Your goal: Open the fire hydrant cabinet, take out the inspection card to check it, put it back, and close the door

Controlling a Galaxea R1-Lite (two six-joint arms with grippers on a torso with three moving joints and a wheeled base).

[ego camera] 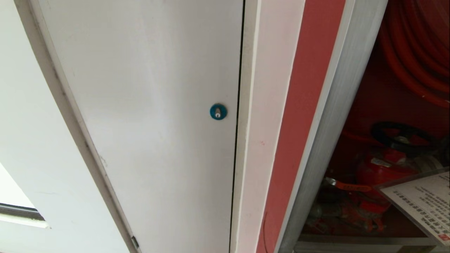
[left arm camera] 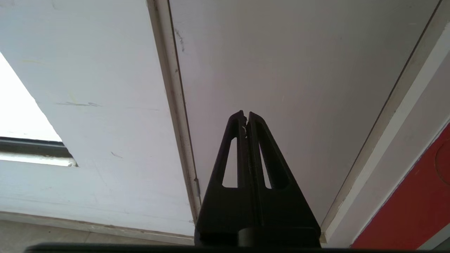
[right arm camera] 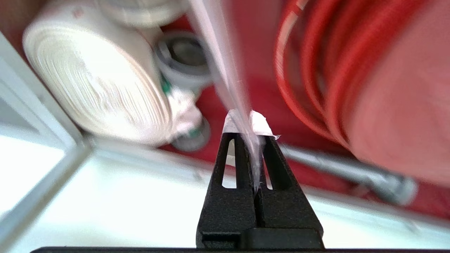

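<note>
Pinching the inspection card (right arm camera: pixel 233 88) edge-on between its black fingers, the right gripper (right arm camera: pixel 249 131) is clamped shut on the thin pale sheet, which is running up and away from the fingertips inside the fire hydrant cabinet (ego camera: pixel 328 116). In the right wrist view the white rolled hose (right arm camera: pixel 98 84) is lying to one side of the card and the coiled red hose reel (right arm camera: pixel 337 77) to the other, all against the red interior, with the picture blurred. In the head view the card (ego camera: pixel 423 203) is showing at the lower right corner, tilted, its rows of small text facing up, in front of the red valve (ego camera: pixel 386 165) with its dark handwheel; the gripper itself is lying outside that view. The cabinet is standing open, its brushed aluminium frame sitting just beside a red strip and the plain white panel door (ego camera: pixel 147 116) with its round blue lock (ego camera: pixel 218 111). The left gripper (left arm camera: pixel 246 117) is hanging with its fingers pressed together, empty, pointing at that white door.
</note>
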